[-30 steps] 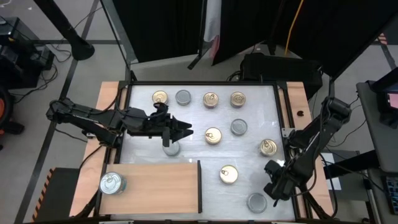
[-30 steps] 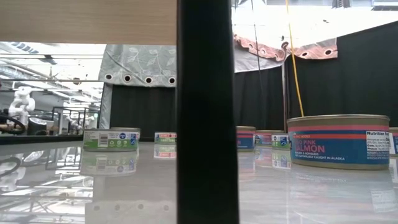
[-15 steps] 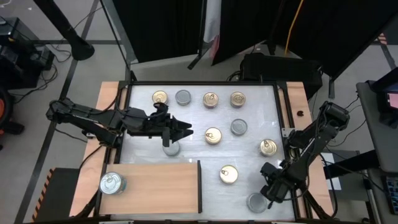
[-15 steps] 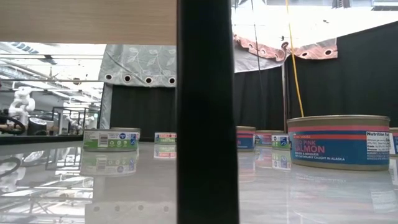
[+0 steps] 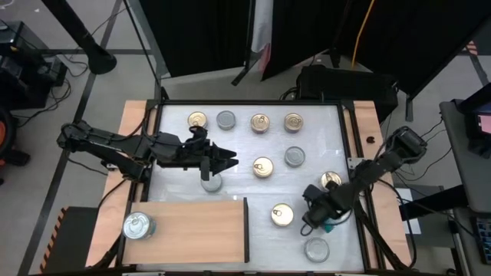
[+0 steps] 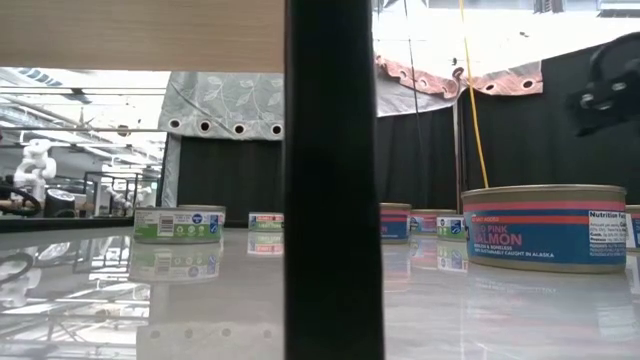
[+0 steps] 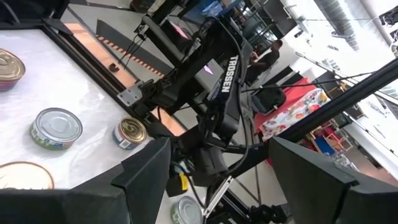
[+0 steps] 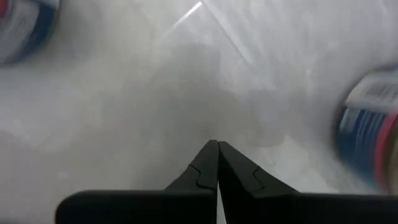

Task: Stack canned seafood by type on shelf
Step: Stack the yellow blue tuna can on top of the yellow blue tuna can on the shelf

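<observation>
Several round tins of canned seafood lie flat on the white tabletop, among them gold-lidded ones (image 5: 282,215) (image 5: 331,180) and a silver-lidded one (image 5: 316,249). One more tin (image 5: 138,225) stands on the shelf (image 5: 199,230), a light wooden board at the near left. My right gripper (image 5: 314,211) points down, shut, over bare table (image 8: 186,93) between those two gold tins, touching nothing. My left gripper (image 5: 230,161) hangs level and open above mid-table, with a silver tin (image 5: 211,182) beneath it. Nothing is between its fingers (image 7: 149,174).
More tins sit in a row along the far edge (image 5: 197,119) (image 5: 226,119) (image 5: 260,123) (image 5: 293,121) and at mid-table (image 5: 263,167) (image 5: 294,156). A dark upright bar (image 6: 330,180) blocks the middle of the low view. Wooden side rails (image 5: 368,130) frame the tabletop.
My right gripper has swung from the near right corner, beside the silver tin there, toward the table's left and a little farther in. It has sunk slightly and turned as it went, staying shut. No tin has moved.
</observation>
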Robot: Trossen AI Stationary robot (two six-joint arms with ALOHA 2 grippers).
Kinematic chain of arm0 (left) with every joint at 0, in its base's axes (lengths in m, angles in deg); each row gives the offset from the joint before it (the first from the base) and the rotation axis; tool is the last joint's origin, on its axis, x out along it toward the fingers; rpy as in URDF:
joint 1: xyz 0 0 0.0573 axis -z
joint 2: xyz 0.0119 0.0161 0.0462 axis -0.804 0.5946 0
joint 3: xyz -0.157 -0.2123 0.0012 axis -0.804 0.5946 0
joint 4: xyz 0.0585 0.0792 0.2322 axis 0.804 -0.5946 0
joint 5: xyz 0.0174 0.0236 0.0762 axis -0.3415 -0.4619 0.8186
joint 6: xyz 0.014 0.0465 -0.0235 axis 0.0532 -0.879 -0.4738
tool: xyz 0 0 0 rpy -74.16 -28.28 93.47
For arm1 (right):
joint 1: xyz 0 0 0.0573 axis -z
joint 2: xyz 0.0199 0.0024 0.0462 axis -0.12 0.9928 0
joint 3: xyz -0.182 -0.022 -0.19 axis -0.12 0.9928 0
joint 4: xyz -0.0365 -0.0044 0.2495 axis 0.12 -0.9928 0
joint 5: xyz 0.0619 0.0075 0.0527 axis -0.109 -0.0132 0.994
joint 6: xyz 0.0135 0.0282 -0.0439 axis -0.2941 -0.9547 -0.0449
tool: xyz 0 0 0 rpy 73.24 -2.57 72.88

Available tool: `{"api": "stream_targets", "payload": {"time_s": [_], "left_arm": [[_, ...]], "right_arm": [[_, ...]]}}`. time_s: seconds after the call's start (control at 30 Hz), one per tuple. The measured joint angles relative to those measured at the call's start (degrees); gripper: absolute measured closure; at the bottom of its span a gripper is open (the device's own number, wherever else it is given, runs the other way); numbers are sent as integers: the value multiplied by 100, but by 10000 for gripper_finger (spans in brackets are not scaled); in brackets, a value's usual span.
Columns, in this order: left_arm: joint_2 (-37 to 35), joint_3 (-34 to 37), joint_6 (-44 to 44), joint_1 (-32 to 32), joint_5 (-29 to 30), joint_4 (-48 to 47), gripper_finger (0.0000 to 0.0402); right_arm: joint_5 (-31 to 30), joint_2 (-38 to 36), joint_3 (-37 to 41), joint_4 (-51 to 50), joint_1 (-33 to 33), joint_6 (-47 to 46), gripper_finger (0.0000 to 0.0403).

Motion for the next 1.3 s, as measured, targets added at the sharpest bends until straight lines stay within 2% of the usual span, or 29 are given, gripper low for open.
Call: {"api": "stream_targets", "payload": {"time_s": [0.13, 0.33, 0.47, 0.63, 0.77, 0.9, 1.07, 1.3], "left_arm": [[0, 0, -2, 1, 0, -1, 123], [0, 0, 19, 1, 0, 9, 123], [0, 0, -14, -1, 0, 8, 123], [0, 0, -234, 1, 66, 4, 123], [0, 0, -317, -1, 105, 1, 123], [0, 0, -337, 1, 144, -6, 123], [0, 0, -472, -1, 229, -5, 123], [0, 0, -490, -1, 232, -7, 123]], "right_arm": [[1, -141, -22, -76, 426, 472, 403], [118, -1239, -497, -504, 550, 1122, 389], [848, -2093, -636, -656, 169, 2072, 341], [884, -2699, -636, -874, -669, 2997, 262], [913, -2717, -594, -878, -1135, 3806, 202], [957, -2647, -509, -747, -1370, 4551, 164], [943, -2422, -286, -749, -1386, 5032, 147], [914, -1959, 11, -519, -1381, 5459, 148]]}}
